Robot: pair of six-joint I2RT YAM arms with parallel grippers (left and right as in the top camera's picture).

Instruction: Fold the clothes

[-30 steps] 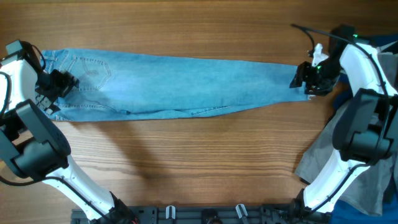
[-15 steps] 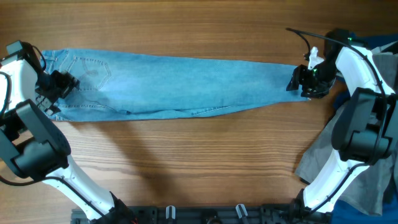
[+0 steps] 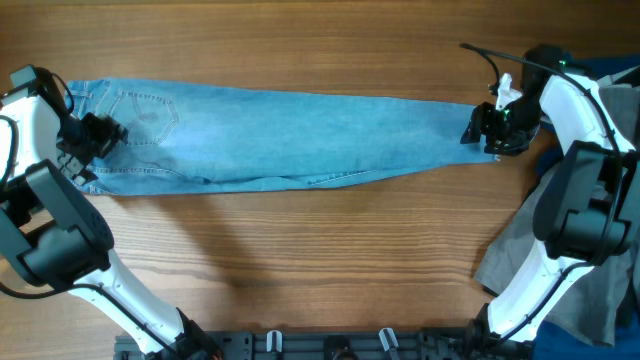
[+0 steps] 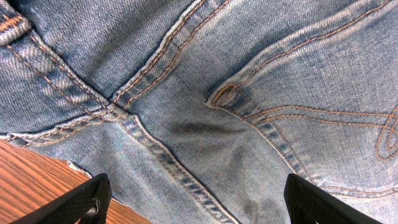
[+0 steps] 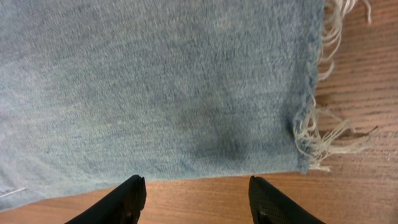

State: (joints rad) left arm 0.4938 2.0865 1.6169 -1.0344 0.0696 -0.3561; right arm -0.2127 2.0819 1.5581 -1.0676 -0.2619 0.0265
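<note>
Closely, under the left gripper [image 4: 196, 198], heavy light blue denim is seen: the seat of the jeans [image 4: 205, 143], crossed by raised double seams [image 4: 146, 93] sewn in orange-tan thread, with the corner of a back pocket [image 4: 317, 81] and its curved stitching to the right. The black fingers [image 4: 81, 202] are spread wide, one at each lower corner of the view, and nothing is held between them. A strip of wooden table [image 4: 25, 180] is shown at the lower left.

Under the right gripper [image 5: 196, 196], the leg end is laid flat, its weave fine and even. Its hem [image 5: 314, 112] is frayed into pale loose threads that lie on the wood. These jaws are parted at a middling width over bare wood just beside the cloth edge, and nothing is gripped.

From above, a grey garment [image 3: 600, 290] is seen heaped at the near right corner. The jeans are stretched as one long narrow band across the far half of the grained table, waist at the left gripper, hem at the right. A dark blue garment [image 3: 622, 68] is glimpsed at the far right edge.
</note>
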